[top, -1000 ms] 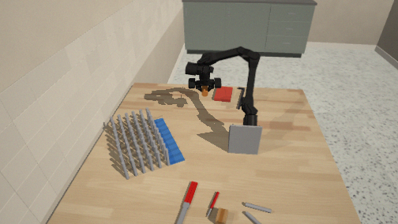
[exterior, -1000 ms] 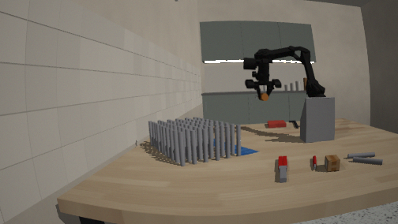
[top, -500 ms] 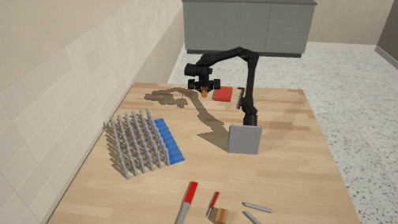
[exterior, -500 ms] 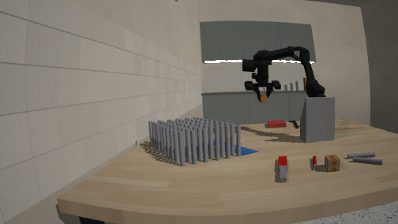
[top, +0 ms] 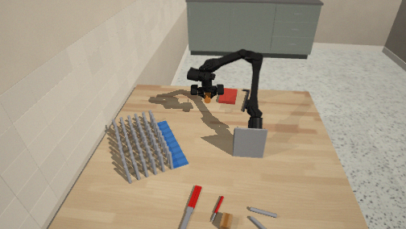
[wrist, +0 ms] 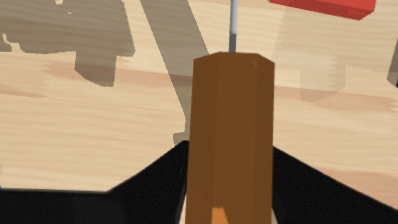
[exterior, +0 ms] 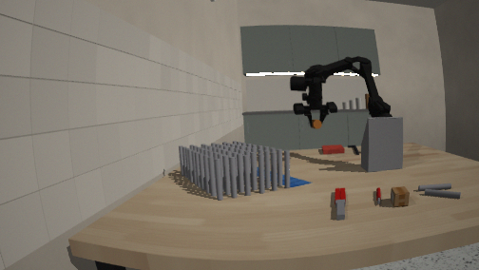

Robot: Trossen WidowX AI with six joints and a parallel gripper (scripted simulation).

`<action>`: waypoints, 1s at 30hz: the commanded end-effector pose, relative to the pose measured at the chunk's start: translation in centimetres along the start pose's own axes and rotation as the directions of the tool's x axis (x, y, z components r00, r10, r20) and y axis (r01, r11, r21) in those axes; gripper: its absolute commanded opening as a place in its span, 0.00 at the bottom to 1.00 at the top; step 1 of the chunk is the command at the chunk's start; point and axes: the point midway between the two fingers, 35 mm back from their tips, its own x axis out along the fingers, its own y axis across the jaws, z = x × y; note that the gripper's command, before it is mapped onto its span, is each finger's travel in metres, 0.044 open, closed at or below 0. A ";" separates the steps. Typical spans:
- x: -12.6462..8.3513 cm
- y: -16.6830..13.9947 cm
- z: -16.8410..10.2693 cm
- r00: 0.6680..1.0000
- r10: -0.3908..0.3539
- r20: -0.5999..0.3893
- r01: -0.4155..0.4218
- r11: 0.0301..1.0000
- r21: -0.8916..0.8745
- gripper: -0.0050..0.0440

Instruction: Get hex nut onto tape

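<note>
The gripper (top: 207, 93) is closed on the orange-brown handle of the hook pick (wrist: 231, 135), with the jaws pressing it from both sides, and it hangs high over the far part of the counter (top: 282, 181), just beside a red block (top: 228, 96). In the wrist view the handle fills the middle, and the thin grey shaft (wrist: 232, 25) of the hook pick points forward, away from the camera; the hook at its tip is out of the picture. The arm is well apart from the work area: the standing spacers (top: 138, 143) form a dense grid near the wall, and the strip of tape (top: 173, 143), which is blue, lies touching the grid on the side nearer to the arm. The hex nut itself I cannot see in any view; it is probably hidden between the spacers. I judge that the step in hand is to carry the hook pick to the grid. To do this well, the arm should keep the tip above the tops of the spacers while it travels, then go down into one lane between two rows, from the tape side, with the shaft parallel to the rows. A slow, straight pull toward the tape should bring less risk of knocking spacers than a sideways sweep.
</note>
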 end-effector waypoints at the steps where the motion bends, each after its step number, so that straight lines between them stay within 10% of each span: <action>1: 0.3 0.2 -0.1 1.000 0.009 -0.004 -0.009 1.000 0.011 0.00; 30: 4.1 1.1 -2.1 1.000 0.006 -0.025 -0.006 1.000 0.012 0.00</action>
